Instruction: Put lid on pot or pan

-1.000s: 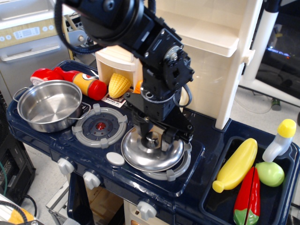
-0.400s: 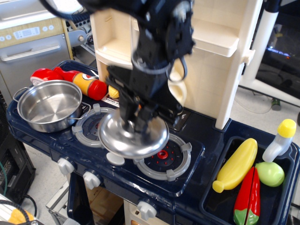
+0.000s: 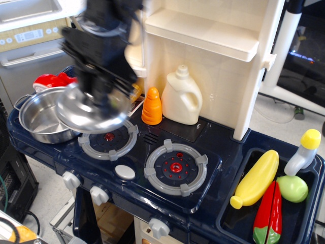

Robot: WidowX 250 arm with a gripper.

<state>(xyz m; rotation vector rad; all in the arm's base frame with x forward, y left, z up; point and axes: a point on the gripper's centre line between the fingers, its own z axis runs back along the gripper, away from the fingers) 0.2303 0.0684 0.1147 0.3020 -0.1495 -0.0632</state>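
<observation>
The shiny steel lid [image 3: 91, 111] hangs tilted in the air, held from above by my black gripper [image 3: 101, 94], which is blurred by motion and shut on the lid's knob. The lid overlaps the right rim of the shallow steel pot [image 3: 38, 118], which sits on the far left of the toy stove. The lid is above the pot, not resting on it. The knob itself is hidden by the fingers.
Two grey burner rings [image 3: 109, 140] [image 3: 175, 166] lie on the dark blue stove top. An orange toy [image 3: 152, 107] and a cream jug [image 3: 182, 96] stand at the back. A red ketchup bottle [image 3: 51, 80] lies behind the pot. Toy vegetables [image 3: 256, 178] fill the right sink.
My gripper lifted the lid off the right burner and carried it left, over the left burner, to the pot's right rim. The orange toy and jug are now uncovered.
</observation>
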